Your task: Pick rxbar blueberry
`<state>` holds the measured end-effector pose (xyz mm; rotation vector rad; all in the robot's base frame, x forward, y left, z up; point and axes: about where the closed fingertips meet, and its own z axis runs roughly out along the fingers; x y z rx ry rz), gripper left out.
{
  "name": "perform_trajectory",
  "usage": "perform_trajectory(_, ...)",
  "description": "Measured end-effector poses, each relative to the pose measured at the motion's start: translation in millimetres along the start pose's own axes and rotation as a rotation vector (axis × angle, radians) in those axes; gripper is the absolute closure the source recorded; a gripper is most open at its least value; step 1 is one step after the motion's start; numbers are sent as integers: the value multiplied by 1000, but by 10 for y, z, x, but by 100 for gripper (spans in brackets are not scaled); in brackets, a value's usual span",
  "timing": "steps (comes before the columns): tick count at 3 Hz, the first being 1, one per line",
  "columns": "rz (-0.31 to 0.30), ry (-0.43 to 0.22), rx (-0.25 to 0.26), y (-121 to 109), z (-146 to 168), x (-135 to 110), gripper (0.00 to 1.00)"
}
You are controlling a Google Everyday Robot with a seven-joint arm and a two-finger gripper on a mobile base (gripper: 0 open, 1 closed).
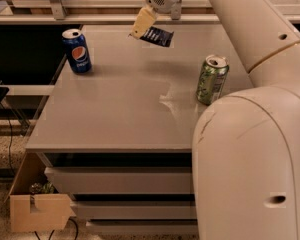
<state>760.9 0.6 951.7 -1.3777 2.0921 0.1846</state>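
The rxbar blueberry [158,36] is a small flat dark navy wrapper with pale print. It hangs tilted in the air above the far middle of the grey table [120,114]. My gripper [142,25] is shut on its left end, with a tan fingertip [141,22] showing in front of it. The white arm comes in from the right and fills the right side of the view.
A blue Pepsi can [77,50] stands at the table's far left. A green can [212,79] stands at the right, close to the arm. Drawers sit under the tabletop. A cardboard box [35,206] lies on the floor at the lower left.
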Motion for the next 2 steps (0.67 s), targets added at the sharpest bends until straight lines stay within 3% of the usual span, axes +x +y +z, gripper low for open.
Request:
perform_trajectory(1,-21,-25,-3,1,-156,-79,100)
perform_trajectory(2,-41,-37,-38,46,-205,-109,100)
